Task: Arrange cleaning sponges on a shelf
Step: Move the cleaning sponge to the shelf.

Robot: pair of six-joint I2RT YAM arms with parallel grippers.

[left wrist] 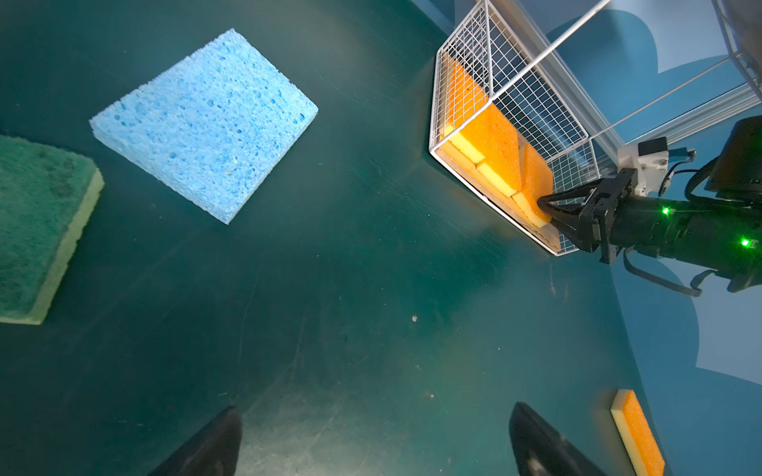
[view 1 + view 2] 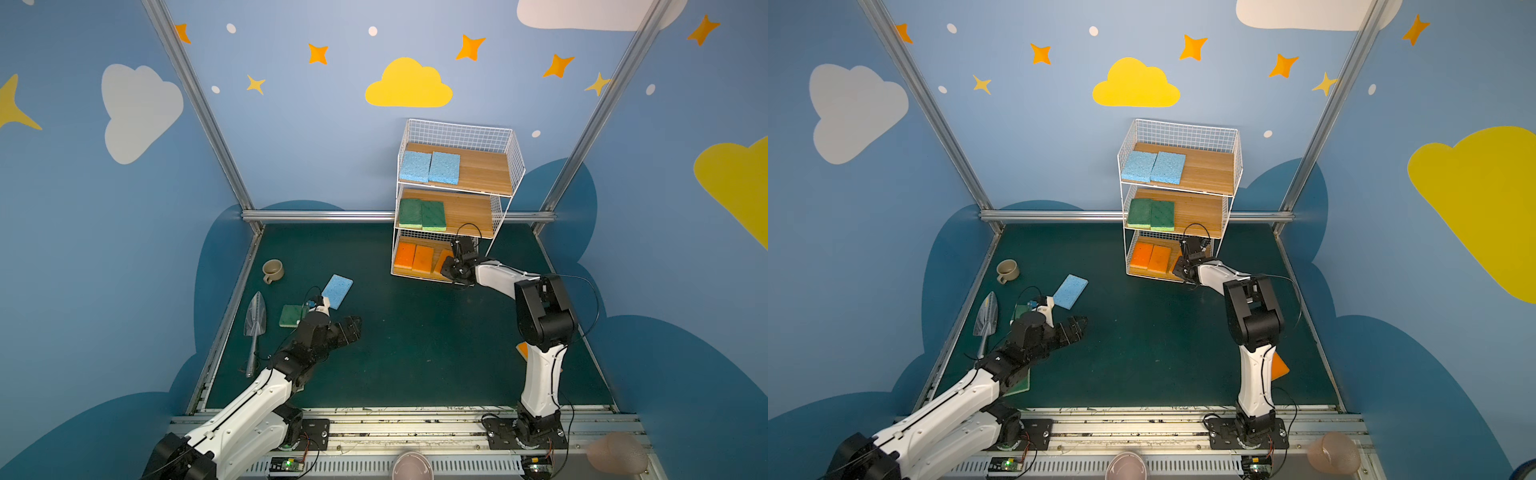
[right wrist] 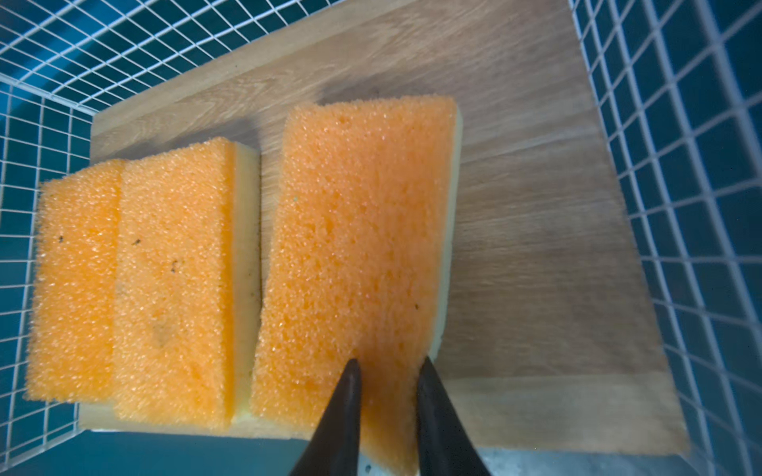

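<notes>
1. R gripper [image 3: 389, 362] is at the bottom board of the shelf [image 2: 490, 166]; jaws drawn in, pinching the near short end of the 3rd orange [image 3: 358, 230]; both tips sit on foam.
2. L gripper [image 1: 375, 408] is spread wide and holds nothing; it hangs over the mat [image 2: 415, 332], well out from the shelf front, near the blue sponge [image 2: 337, 291] and green sponge [image 2: 291, 316].
3. Step in hand, my read: seat the 3rd orange next to the orange pair [image 3: 173, 280], which lies flat on the bottom board.
4. To do it well:
   - roll it down till the yellow base sits flat on the wood;
   - slide it deeper into the shelf, since its near corner pokes past the board's front edge;
   - square it to the pair w/o bumping them;
   - let go only once it's flat;
   - keep the wrist low, since the mid board is close above;
   - leave the bare half of the board for one more.
5. Orientation of the 3rd orange:
   - long axis runs front-to-back of the shelf, approx parallel to the pair but slightly skewed, w/ a wider gap at the far end;
   - orange face is up but tipped, not level;
   - yellow side faces the bare half of the board.
6. Elsewhere: the blue pair [image 2: 430, 166] is on the shelf's top board and the green pair [image 2: 422, 214] on the mid board; a loose orange [image 1: 639, 432] lies on the mat, well off the shelf.
</notes>
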